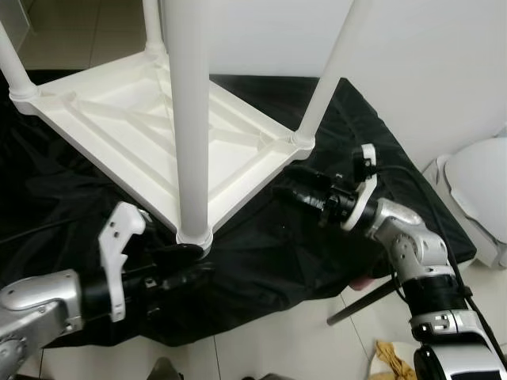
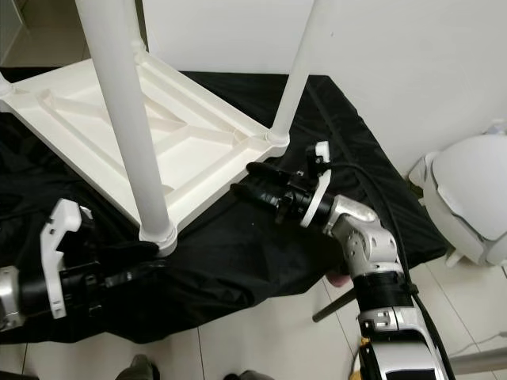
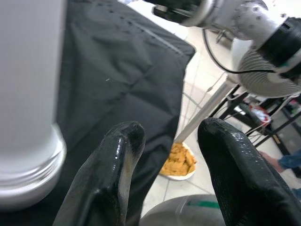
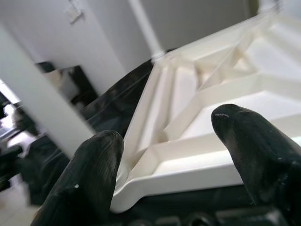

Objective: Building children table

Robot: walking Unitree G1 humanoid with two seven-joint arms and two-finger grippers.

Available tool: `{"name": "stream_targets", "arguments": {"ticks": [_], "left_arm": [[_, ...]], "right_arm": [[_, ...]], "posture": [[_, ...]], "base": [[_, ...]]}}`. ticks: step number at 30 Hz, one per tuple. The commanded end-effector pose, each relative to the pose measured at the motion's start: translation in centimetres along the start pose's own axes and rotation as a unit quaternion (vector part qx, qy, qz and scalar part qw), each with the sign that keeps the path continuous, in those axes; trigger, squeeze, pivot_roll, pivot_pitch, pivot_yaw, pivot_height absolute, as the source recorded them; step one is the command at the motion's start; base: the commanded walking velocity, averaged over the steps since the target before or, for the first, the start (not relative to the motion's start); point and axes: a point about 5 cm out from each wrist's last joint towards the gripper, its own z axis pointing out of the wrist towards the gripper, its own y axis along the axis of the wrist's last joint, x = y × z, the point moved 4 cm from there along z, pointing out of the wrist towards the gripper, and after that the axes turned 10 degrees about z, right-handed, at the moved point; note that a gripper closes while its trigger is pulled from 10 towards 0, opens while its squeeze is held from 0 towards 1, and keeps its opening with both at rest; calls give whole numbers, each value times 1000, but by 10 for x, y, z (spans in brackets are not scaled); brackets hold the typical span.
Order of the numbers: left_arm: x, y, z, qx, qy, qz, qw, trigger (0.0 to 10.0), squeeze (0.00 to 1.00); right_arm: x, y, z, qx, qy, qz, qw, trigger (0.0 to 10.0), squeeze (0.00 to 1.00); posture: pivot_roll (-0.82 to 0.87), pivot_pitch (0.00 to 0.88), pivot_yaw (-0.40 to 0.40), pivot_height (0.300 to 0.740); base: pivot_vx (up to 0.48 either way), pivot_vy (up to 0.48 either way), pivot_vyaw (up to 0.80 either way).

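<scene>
White plastic made up the small table (image 1: 150,134), which lay upside down on a black cloth (image 1: 261,253) spread over another table on the tiled floor (image 1: 277,348). Its round legs stood straight up from the corners. The nearest leg (image 1: 190,119) rose from the corner closest to the robot, and another leg (image 1: 329,75) rose from the corner on the robot's right.

The left gripper (image 1: 186,265) was above the cloth, right next to the foot of the nearest leg. In the left wrist view its two black fingers (image 3: 113,169) were a little way apart and held nothing, with the leg just beside them.

The right gripper (image 2: 252,180) reached in from the right, close to the table's edge by the right corner. Its fingers (image 4: 84,179) were apart too, and nothing was between them. The white edge of the table sat just past their tips.

A white round thing (image 1: 479,190) stood by the wall on the right. A small yellow pile (image 1: 394,358) lay on the floor near the robot.
</scene>
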Motion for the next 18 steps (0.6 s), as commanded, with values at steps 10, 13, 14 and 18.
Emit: {"name": "stream_targets", "arguments": {"ticks": [10,13,14,18], "left_arm": [[-9,-1,14,-1,-31,4,1000,10000,0],[-9,-4,16,7,-33,5,999,10000,0],[-9,-4,16,7,-33,5,999,10000,0],[-11,-4,19,7,-38,8,999,10000,0]], "right_arm": [[-19,10,6,-45,-75,-29,996,10000,0],[-21,8,21,-46,-86,-44,994,10000,0],[-21,8,21,-46,-86,-44,994,10000,0],[-27,5,34,-41,-119,-60,990,10000,0]], "posture": [[71,66,-98,740],[78,58,-102,740],[78,58,-102,740],[86,49,-108,740]], "base": [[0,0,0],[0,0,0],[0,0,0],[0,0,0]]}}
